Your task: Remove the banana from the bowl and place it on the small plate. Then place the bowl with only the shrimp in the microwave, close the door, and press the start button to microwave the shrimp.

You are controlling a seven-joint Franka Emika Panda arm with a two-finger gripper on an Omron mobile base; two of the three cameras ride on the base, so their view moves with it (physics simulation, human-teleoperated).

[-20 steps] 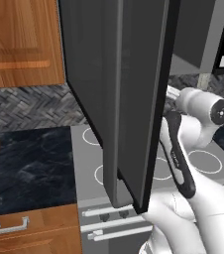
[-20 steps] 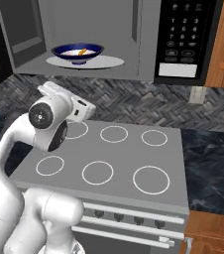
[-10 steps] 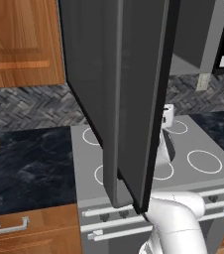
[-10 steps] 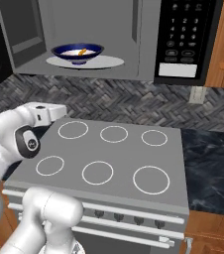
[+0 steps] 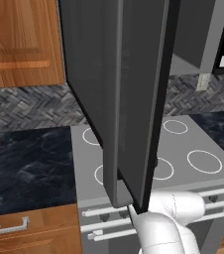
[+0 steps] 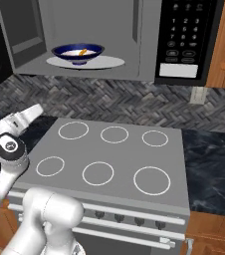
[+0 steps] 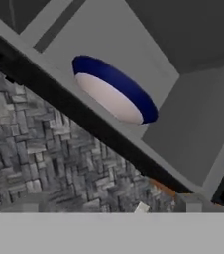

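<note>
The microwave [image 6: 134,30] stands open above the stove. Inside, the dark blue bowl [image 6: 78,52] sits on the pale turntable disc [image 6: 112,62], with the orange shrimp [image 6: 83,51] lying in its white inside. The door [image 5: 124,99] is swung wide out over the stove and blocks the middle of the left base view. My gripper [image 6: 36,109] hangs low at the stove's left rear corner, well below and left of the bowl, open and holding nothing. The hand view looks up at the bowl [image 7: 118,88] in the cavity.
A black keypad panel [image 6: 186,35] runs down the microwave's right side. A grey stove top [image 6: 109,154] with several ring burners lies below. Dark marble counters [image 6: 211,159] flank it, backed by a herringbone tiled wall [image 6: 134,99]. Wooden cabinets [image 5: 20,44] hang at upper left.
My arm has swung down and to the left, from over the stove's rear left burner to its left edge. The bowl and the door have not moved.
</note>
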